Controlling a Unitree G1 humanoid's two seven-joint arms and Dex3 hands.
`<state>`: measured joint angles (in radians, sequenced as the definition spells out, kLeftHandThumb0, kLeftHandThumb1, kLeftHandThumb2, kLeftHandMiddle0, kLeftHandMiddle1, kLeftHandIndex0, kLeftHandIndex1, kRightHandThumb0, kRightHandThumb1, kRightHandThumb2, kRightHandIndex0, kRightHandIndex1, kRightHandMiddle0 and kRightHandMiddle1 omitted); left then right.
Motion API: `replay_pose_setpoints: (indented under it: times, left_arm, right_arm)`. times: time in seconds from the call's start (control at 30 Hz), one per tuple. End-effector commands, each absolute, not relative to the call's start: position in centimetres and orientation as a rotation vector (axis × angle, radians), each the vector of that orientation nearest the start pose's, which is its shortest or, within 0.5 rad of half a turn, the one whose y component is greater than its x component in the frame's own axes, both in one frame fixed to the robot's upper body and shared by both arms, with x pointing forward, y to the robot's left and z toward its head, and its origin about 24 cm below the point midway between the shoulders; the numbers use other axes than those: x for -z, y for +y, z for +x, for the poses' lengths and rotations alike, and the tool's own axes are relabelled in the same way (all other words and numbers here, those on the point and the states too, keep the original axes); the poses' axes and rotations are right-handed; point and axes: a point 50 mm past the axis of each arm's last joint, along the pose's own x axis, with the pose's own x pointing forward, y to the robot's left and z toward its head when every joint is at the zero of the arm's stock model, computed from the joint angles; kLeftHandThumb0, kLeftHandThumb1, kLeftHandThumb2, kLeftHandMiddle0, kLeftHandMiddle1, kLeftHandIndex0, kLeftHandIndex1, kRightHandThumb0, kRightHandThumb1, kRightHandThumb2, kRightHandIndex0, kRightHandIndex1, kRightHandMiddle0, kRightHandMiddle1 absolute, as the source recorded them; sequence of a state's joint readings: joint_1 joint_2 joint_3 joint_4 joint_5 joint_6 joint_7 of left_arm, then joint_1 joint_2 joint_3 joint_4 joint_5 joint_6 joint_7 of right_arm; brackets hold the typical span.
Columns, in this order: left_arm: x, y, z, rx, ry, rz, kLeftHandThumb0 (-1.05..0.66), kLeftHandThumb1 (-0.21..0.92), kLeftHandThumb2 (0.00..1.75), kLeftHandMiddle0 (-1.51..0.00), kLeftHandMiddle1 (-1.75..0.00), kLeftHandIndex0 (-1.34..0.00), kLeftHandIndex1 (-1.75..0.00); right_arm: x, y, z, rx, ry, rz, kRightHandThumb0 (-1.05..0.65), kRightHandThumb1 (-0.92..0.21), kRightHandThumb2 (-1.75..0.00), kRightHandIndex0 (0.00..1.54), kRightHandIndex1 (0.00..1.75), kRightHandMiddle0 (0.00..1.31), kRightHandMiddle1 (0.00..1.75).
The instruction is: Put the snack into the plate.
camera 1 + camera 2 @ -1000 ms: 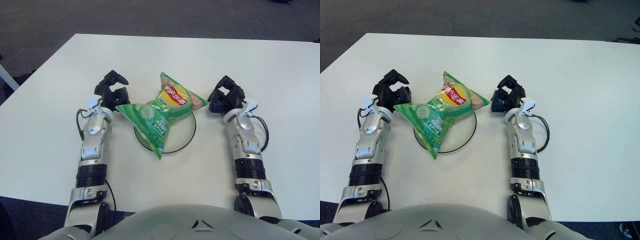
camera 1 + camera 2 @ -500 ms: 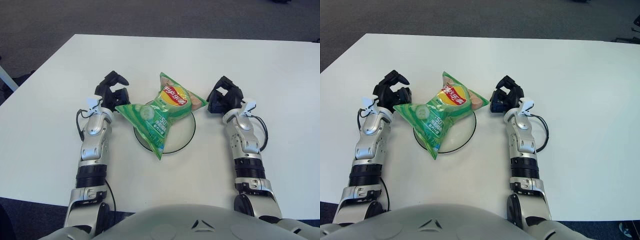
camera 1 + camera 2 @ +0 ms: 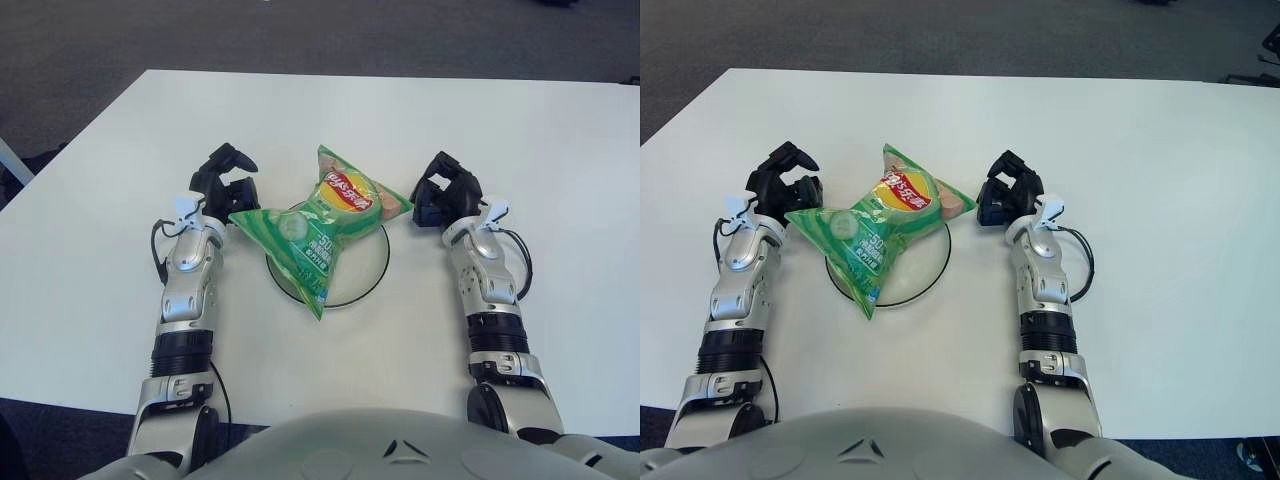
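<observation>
A green snack bag [image 3: 318, 222] with a red and yellow logo lies across the white, dark-rimmed plate [image 3: 372, 270] at the table's middle, and its lower corner hangs over the plate's front rim. My left hand [image 3: 226, 184] sits just left of the bag's left corner, fingers loosely curved and holding nothing. On the other side, my right hand [image 3: 444, 193] is beside the bag's right corner with a small gap between them, its fingers also relaxed and empty.
The white table [image 3: 520, 120] stretches around the plate on all sides. Dark carpet [image 3: 300, 35] lies beyond the far edge. My forearms [image 3: 1040, 285] lie along the table on either side of the plate.
My right hand has drifted slightly left, closer to the bag's right corner. The bag, plate and left hand have barely moved.
</observation>
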<state>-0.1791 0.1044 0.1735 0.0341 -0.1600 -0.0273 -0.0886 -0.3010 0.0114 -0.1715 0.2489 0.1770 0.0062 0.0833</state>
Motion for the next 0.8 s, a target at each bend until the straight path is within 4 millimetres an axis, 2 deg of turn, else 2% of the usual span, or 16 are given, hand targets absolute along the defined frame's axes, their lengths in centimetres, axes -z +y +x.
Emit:
replay_pose_setpoints:
  times: [0.0,0.27,0.77]
  left_arm:
    - [-7.5,19.6,27.8,-0.050,-0.142,-0.070,-0.52,0.23,1.42,-1.30,-1.75,-0.68,-1.75]
    - [-7.2,19.3,27.8,-0.055,-0.133,-0.066,-0.52,0.23,1.42,-1.30,-1.75,-0.68,-1.75]
    - [-7.2,18.9,27.7,-0.079,-0.135,-0.049,-0.51,0.23,1.42,-1.31,-1.75,-0.68,-1.75]
  right_arm:
    - [-2.0,-17.0,29.2,0.034,0.088,0.230,-0.01,0.09,-1.75,0.93,1.66,0.70,1.75]
    - [-1.1,-17.6,29.2,0.010,-0.029,0.180,-0.01,0.07,-1.75,0.90,1.70,0.70,1.75]
    - [-0.6,-18.2,29.4,0.010,-0.103,0.196,-0.01,0.06,-1.75,0.88,1.75,0.69,1.74]
